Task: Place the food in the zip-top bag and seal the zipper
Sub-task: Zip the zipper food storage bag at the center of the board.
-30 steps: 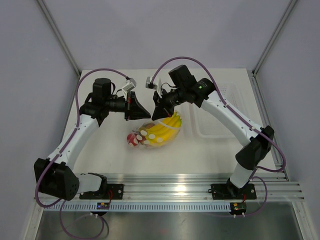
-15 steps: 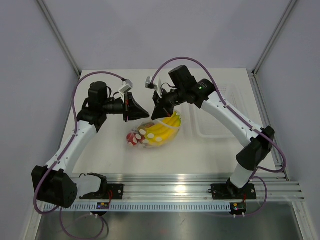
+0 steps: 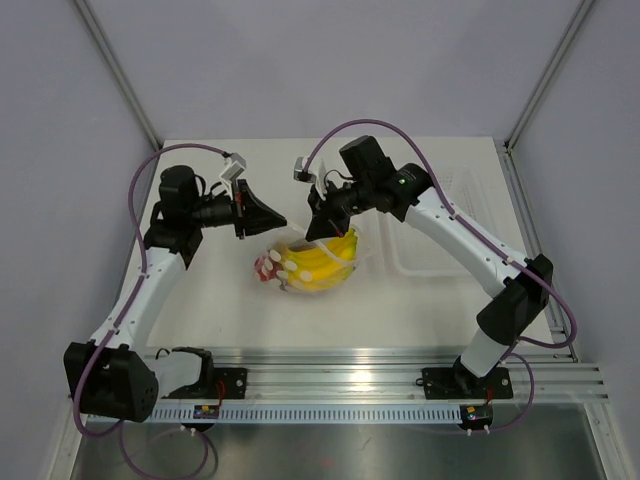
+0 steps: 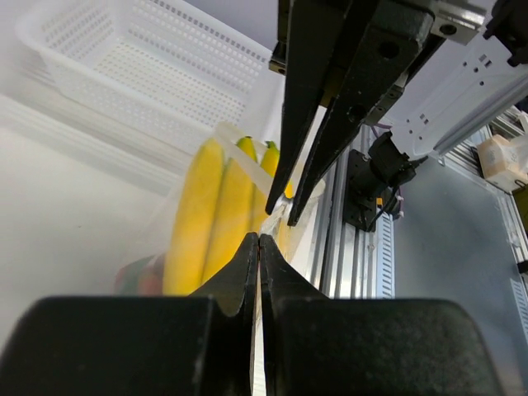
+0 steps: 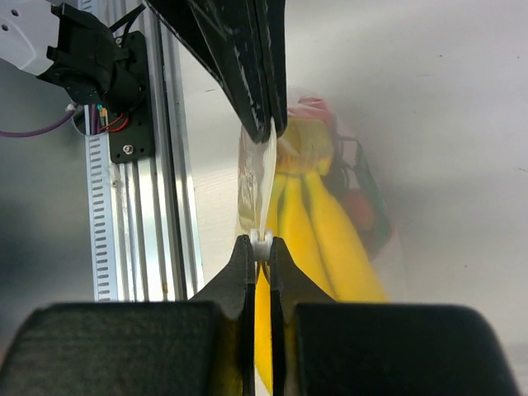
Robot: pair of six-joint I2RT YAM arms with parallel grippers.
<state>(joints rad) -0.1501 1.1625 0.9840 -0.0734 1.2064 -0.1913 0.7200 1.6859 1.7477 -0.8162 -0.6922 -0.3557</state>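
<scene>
- My top camera sits high behind me, looking down over the whole counter (image 3: 215, 305) from far off.
- My left wrist camera peers along my left tool (image 4: 259, 240) from very close, facing my right tool (image 4: 285, 214) head-on.
- My right wrist camera peers along my right tool, equally close, facing back at the left one.
- All three views share the zip-top bag (image 3: 316, 270) between the two tool tips.

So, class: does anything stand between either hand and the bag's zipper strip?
Only the white slider does, at the right hand. The left hand is shut on the zipper strip itself, the right hand on its slider, with only bare strip between them. The bananas and strawberries lie inside the bag.
</scene>
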